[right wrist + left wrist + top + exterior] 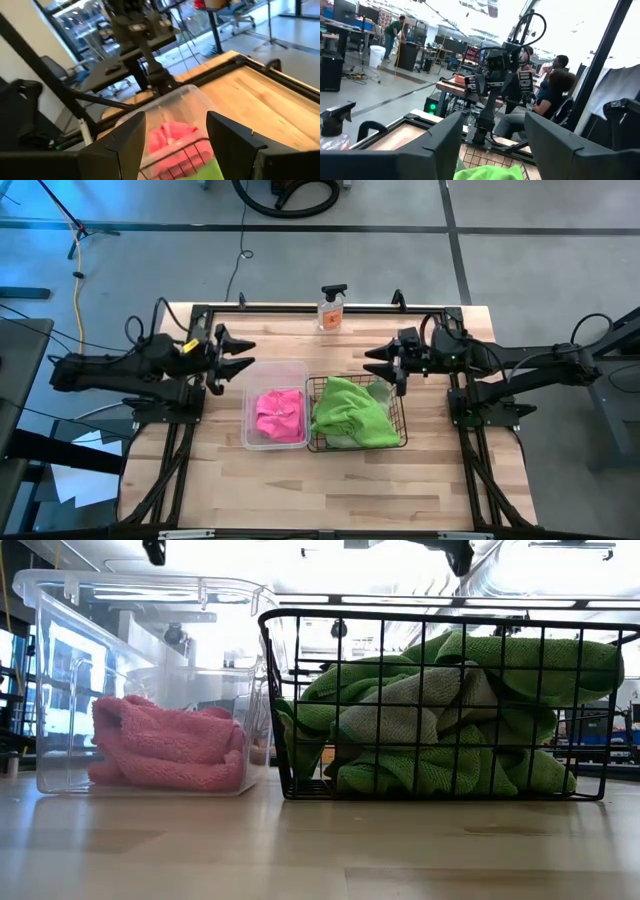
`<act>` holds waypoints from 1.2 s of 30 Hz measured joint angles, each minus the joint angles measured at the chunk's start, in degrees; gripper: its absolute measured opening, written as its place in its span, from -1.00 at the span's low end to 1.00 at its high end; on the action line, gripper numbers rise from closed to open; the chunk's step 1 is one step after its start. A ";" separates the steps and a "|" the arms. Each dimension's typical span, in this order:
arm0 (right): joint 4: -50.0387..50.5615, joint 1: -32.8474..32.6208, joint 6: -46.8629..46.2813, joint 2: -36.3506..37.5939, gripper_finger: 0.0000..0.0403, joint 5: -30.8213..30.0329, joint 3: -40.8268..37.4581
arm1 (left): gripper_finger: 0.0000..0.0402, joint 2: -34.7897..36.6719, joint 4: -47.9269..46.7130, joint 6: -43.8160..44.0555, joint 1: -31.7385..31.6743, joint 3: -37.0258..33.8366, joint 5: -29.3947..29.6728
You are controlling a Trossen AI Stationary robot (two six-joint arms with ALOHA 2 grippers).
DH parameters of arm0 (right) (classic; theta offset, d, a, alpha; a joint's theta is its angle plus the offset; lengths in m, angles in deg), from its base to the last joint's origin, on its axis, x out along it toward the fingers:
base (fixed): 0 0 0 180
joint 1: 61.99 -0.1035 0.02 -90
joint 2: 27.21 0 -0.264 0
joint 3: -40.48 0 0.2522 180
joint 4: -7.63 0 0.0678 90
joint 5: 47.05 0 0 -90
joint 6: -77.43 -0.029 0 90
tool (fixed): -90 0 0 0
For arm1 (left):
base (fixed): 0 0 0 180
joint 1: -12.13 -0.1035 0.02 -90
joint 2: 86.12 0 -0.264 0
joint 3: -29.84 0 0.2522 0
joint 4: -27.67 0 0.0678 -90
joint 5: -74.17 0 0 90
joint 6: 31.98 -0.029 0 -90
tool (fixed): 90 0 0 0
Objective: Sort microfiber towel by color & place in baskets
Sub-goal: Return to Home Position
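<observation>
Light wooden table, clear plastic tub beside black wire basket, spray bottle at far edge

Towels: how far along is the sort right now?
Done, by the look of it: pink microfiber towels lie in the clear plastic tub, green microfiber towels in the black wire-mesh basket. In hand: nothing; the left hand and right hand hover open and empty on either side. Left: probably only parking both arms.

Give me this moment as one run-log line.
pink towels: in clear tub | green towels: in wire basket | left tool: open, empty, beside tub | right tool: open, empty, beside basket
</observation>
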 joint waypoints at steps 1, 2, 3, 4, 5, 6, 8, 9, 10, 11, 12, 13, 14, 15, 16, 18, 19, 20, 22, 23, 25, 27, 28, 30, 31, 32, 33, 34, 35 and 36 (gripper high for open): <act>-0.59 0.00 0.11 0.01 0.03 0.49 0.00 | -0.03 0.89 0.06 0.54 0.00 -0.79 -0.02; -1.35 0.00 0.18 0.02 0.03 0.94 0.00 | -0.06 1.79 -0.09 1.04 0.00 -1.52 -0.02; -2.20 0.00 0.48 0.04 0.03 1.87 0.00 | -0.10 2.67 -0.16 1.14 0.04 -2.21 -0.04; -3.20 0.00 1.28 0.04 0.03 2.31 0.00 | -0.13 3.55 -0.27 1.16 0.07 -2.85 -0.04; -4.24 0.00 2.30 0.04 0.02 2.85 0.00 | -0.17 4.36 -0.21 1.17 0.05 -3.52 -0.06; -5.30 0.00 3.36 0.07 0.02 3.10 0.00 | -0.21 5.24 0.12 1.17 0.07 -4.25 -0.06; -7.05 0.00 4.66 0.09 0.00 3.41 0.00 | -0.31 6.90 0.52 1.18 0.07 -5.84 -0.07; -7.75 0.00 4.97 0.09 -0.01 3.47 0.00 | -0.36 7.76 0.62 1.17 0.07 -6.55 -0.07; -8.30 0.00 5.02 0.09 -0.02 3.48 0.00 | -0.42 8.56 0.69 1.11 0.07 -7.15 -0.08; -8.82 0.01 5.06 0.09 -0.03 3.48 0.00 | -0.48 9.36 0.97 0.98 0.07 -7.83 -0.32; -9.27 0.06 5.10 0.09 -0.04 3.48 0.00 | -0.55 10.23 1.02 0.69 0.07 -8.59 -0.84; -9.57 0.16 5.11 0.09 -0.05 3.50 0.00 | -0.62 11.11 1.01 0.63 0.07 -9.36 -1.06; -9.77 0.26 5.03 0.09 -0.06 3.53 0.00 | -0.69 12.04 1.03 0.65 0.07 -10.13 -1.16; -9.95 0.39 4.78 0.09 -0.07 3.63 0.00 | -0.76 13.05 0.86 0.65 0.07 -10.91 -1.18; -10.20 0.44 4.65 0.09 -0.08 3.64 0.00 | -0.84 13.96 0.85 0.63 0.09 -11.64 -1.23; -10.78 0.44 4.68 0.09 -0.09 3.43 0.00 | -0.95 15.95 1.23 0.60 0.09 -13.11 -1.52; -11.13 0.44 4.70 0.09 -0.09 3.16 0.00 | -0.97 17.02 1.32 0.61 0.09 -13.83 -1.57; -11.49 0.44 4.68 0.09 -0.09 2.98 0.00 | -0.97 18.14 1.25 0.64 0.09 -14.54 -1.58; -12.03 0.42 4.68 0.11 -0.09 2.08 0.00 | -0.96 20.19 1.18 0.67 0.09 -15.69 -1.60; -12.13 0.43 4.68 0.16 -0.09 1.71 0.00 | -0.97 21.24 1.31 0.65 0.09 -16.25 -1.60; -12.30 0.42 4.68 0.22 -0.09 1.39 0.00 | -0.99 23.40 1.25 0.63 0.09 -17.32 -1.60; -12.29 0.43 4.68 0.24 -0.09 1.20 0.00 | -0.99 25.55 1.22 0.66 0.09 -18.42 -1.60; -12.29 0.42 4.66 0.24 -0.09 1.19 0.00 | -1.00 26.58 1.14 0.67 0.09 -18.96 -1.60; -12.29 0.42 4.25 0.24 -0.09 1.19 0.00 | -1.00 28.65 0.59 0.67 0.09 -19.70 -1.65; -12.29 0.44 3.33 0.24 -0.09 1.17 0.00 | -1.00 29.62 0.59 0.66 0.09 -20.14 -1.86; -12.28 0.42 2.80 0.24 -0.09 1.17 0.00 | -1.00 30.60 0.70 0.63 0.09 -20.62 -2.02; -12.29 0.43 2.05 0.24 -0.09 1.17 0.00 | -1.00 31.63 0.52 0.63 0.09 -21.13 -2.21; -12.29 0.43 1.68 0.24 -0.09 1.17 0.00 | -1.00 31.66 1.14 0.69 0.09 -21.62 -2.27; -12.28 0.42 1.50 0.24 -0.09 1.17 0.00 | -1.00 31.58 0.91 0.96 0.09 -22.02 -2.29; -12.30 0.43 1.47 0.24 -0.09 1.17 0.00 | -1.00 31.60 0.45 1.13 0.09 -22.39 -2.41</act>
